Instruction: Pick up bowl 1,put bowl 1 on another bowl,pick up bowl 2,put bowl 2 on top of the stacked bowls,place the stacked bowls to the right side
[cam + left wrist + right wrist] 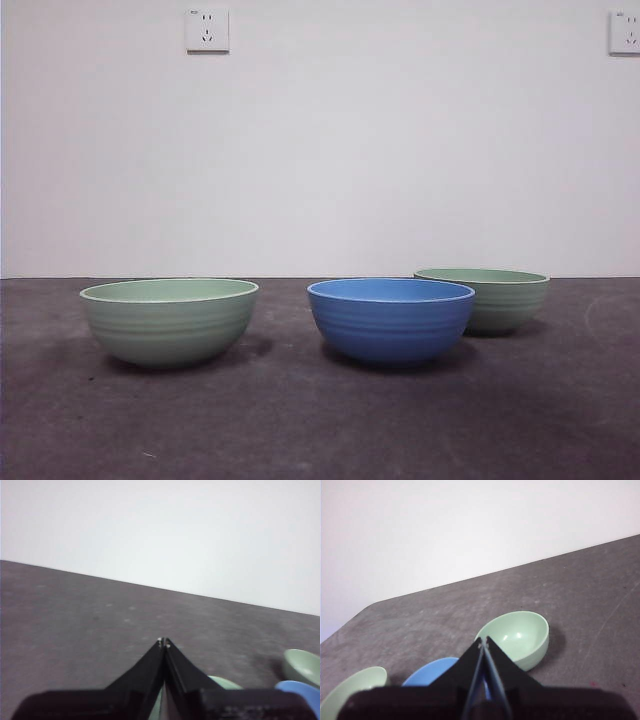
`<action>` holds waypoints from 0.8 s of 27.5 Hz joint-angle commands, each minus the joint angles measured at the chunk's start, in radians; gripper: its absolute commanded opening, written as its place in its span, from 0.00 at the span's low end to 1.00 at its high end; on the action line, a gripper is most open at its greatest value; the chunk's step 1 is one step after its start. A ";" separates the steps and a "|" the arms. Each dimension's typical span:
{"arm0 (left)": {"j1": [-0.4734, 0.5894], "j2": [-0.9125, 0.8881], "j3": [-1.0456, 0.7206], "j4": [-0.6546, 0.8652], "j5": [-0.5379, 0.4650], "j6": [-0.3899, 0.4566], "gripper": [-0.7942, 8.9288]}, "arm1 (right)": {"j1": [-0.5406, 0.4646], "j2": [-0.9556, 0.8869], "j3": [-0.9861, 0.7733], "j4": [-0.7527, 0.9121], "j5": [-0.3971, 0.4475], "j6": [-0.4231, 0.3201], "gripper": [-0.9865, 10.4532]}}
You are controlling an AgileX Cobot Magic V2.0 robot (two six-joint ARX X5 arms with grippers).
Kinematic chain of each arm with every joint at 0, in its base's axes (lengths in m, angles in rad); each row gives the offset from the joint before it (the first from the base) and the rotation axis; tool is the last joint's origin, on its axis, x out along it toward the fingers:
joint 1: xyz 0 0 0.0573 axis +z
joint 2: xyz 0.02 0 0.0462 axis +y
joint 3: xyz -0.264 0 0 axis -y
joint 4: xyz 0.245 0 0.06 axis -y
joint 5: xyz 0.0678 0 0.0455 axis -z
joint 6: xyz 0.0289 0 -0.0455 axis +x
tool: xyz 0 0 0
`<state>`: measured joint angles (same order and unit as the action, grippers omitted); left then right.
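Three ribbed bowls stand apart on the dark table, none stacked. A pale green bowl (pixel 168 320) is at the left, the blue bowl (pixel 390 318) is in the middle, and a second pale green bowl (pixel 490 298) sits a little behind it to the right. No arm shows in the front view. My left gripper (pixel 163 641) is shut and empty, held back on the near side of the left green bowl (pixel 225 682), with the blue bowl (pixel 300 692) and the far green bowl (pixel 302 666) off to its side. My right gripper (pixel 483 641) is shut and empty, held back on the near side of the blue bowl (pixel 427 677) and the right green bowl (pixel 517 637).
The table (pixel 320 430) is dark grey with a white wall behind it, carrying two sockets (pixel 207 30). The left green bowl (pixel 352 687) also shows at the edge of the right wrist view. A rounded table corner appears beyond it.
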<state>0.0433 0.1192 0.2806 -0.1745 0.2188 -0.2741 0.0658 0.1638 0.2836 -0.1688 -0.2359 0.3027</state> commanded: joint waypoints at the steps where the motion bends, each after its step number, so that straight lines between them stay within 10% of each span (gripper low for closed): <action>1: 0.003 0.063 0.065 -0.029 0.076 -0.010 0.07 | 0.002 0.063 0.082 -0.042 -0.027 0.003 0.08; 12: 0.002 0.365 0.377 -0.314 0.401 0.203 0.07 | 0.005 0.383 0.449 -0.465 -0.315 -0.338 0.08; 22: -0.022 0.525 0.596 -0.641 0.548 0.398 0.07 | 0.061 0.575 0.708 -0.841 -0.313 -0.567 0.08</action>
<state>0.0292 0.6415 0.8688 -0.7986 0.7559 0.0635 0.1223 0.7341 0.9867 -0.9966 -0.5472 -0.2073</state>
